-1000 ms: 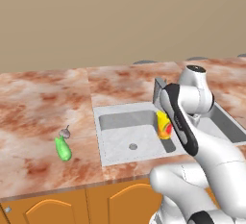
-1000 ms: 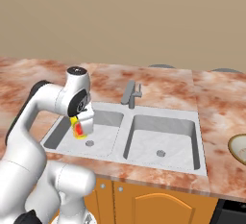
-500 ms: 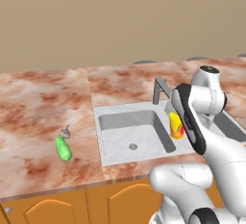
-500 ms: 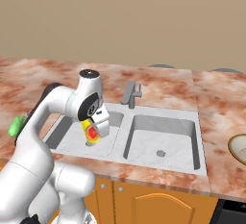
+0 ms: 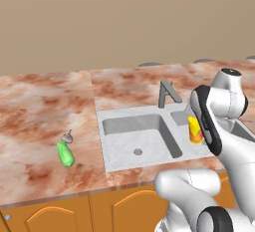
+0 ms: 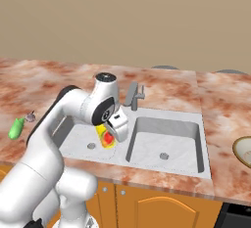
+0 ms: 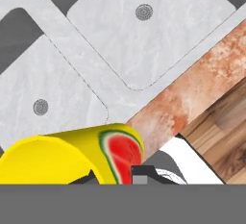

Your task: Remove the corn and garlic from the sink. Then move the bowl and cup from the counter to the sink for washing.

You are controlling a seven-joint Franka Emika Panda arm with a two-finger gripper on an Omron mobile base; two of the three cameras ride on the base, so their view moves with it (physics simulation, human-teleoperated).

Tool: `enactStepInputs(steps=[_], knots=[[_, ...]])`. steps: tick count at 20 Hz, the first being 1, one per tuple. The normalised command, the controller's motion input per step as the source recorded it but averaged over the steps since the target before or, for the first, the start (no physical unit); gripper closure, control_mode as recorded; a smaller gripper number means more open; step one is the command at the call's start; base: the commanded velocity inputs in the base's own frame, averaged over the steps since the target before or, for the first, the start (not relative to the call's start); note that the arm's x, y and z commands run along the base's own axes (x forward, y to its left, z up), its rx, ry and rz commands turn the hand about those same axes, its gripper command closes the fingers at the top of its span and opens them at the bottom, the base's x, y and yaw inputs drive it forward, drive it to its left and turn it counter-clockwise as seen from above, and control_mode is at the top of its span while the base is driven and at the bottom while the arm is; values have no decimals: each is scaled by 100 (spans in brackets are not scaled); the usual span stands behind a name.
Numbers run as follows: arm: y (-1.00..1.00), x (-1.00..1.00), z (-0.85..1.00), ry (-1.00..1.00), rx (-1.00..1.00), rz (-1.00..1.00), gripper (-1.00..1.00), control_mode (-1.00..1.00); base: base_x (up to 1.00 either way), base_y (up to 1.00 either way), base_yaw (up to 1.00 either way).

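The yellow cup (image 6: 106, 137) with its red and green mark hangs tilted above the sink (image 6: 169, 146), close to the divider between the two basins. My gripper (image 6: 113, 130) is shut on it. In the hand view the cup (image 7: 72, 155) lies across the bottom, over the sink (image 7: 144, 50) and its front rim. The green corn (image 5: 65, 155) lies on the counter left of the sink (image 5: 117, 149), with the small garlic (image 5: 67, 137) just behind it. The beige bowl (image 6: 243, 149) sits on the counter at the far right, cut off by the frame edge.
The grey tap (image 5: 167, 92) stands behind the divider, close to my arm. Both basins hold nothing but their round drains. Marbled counter runs on both sides, above orange cabinet doors (image 6: 162, 207).
My arm has swung to the right with the cup, from over the left basin to the divider between the basins. Corn and garlic have stayed put.
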Motion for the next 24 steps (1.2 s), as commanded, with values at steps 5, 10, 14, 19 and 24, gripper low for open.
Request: enactStepInputs(steps=[5,10,14,19,24], knots=[[-45,-1,0,0,0,1,100,-100,0,0,0],[-42,0,-2,0,0,0,100,-100,0,0,0],[-32,0,-4,0,0,1,100,-100,0,0,0],[-15,-4,-5,0,0,0,100,-100,0,0,0],[-16,10,-7,0,0,0,100,-100,0,0,0]])
